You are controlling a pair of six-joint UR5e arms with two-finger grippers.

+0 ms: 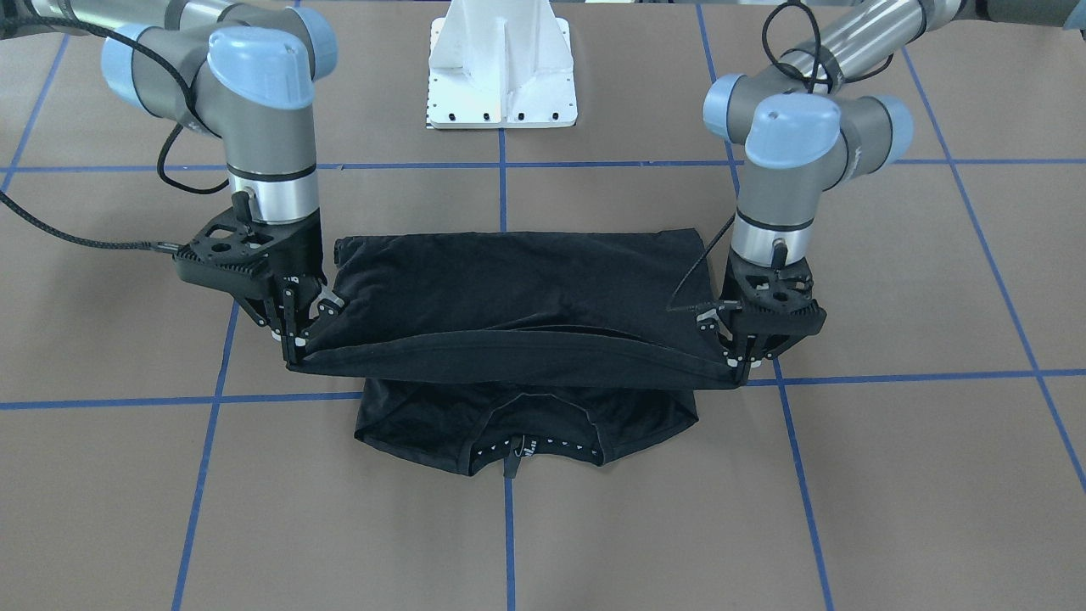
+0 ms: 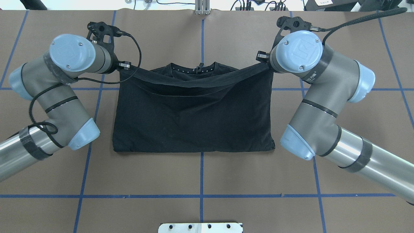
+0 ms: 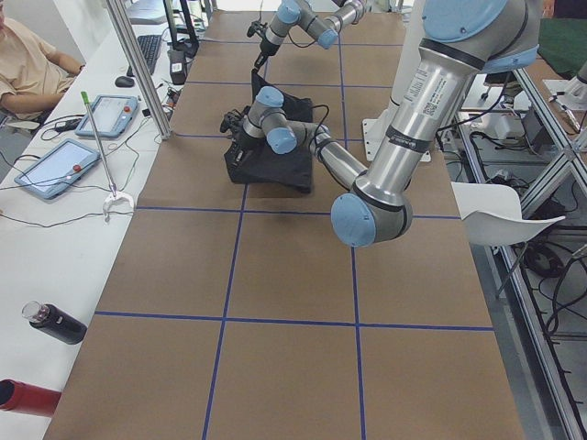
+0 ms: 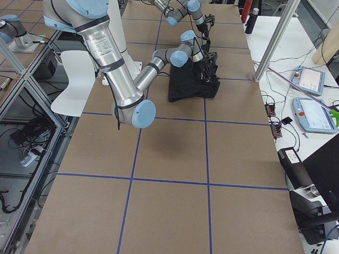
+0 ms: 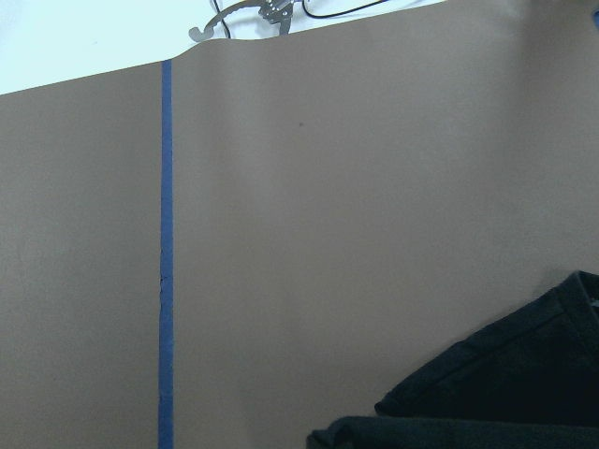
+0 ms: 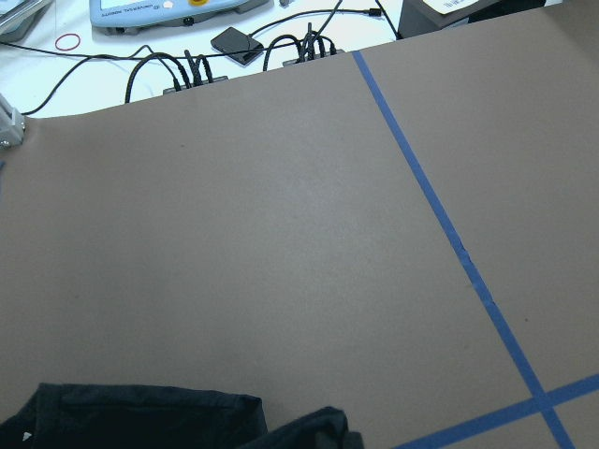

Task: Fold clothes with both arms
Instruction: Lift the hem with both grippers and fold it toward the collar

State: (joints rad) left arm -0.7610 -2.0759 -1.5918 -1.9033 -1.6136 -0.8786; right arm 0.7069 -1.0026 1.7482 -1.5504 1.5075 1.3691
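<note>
The black T-shirt (image 2: 194,119) lies on the brown table, its lower half doubled up toward the collar (image 1: 519,441). The lifted edge hangs as a sagging band (image 1: 509,361) stretched between the two grippers, just above the collar end. My left gripper (image 1: 736,363) is shut on one corner of that edge, and in the overhead view it (image 2: 125,66) sits at the shirt's far-left corner. My right gripper (image 1: 295,346) is shut on the other corner, at the far right from overhead (image 2: 262,60). Both wrist views catch only a dark bit of cloth (image 5: 505,393) (image 6: 140,421).
The white pedestal base (image 1: 502,68) stands behind the shirt on the robot's side. Blue tape lines (image 2: 201,195) grid the tabletop. Beyond the far edge are cables and tablets (image 3: 55,167), a dark bottle (image 3: 53,323) and a seated person (image 3: 23,64).
</note>
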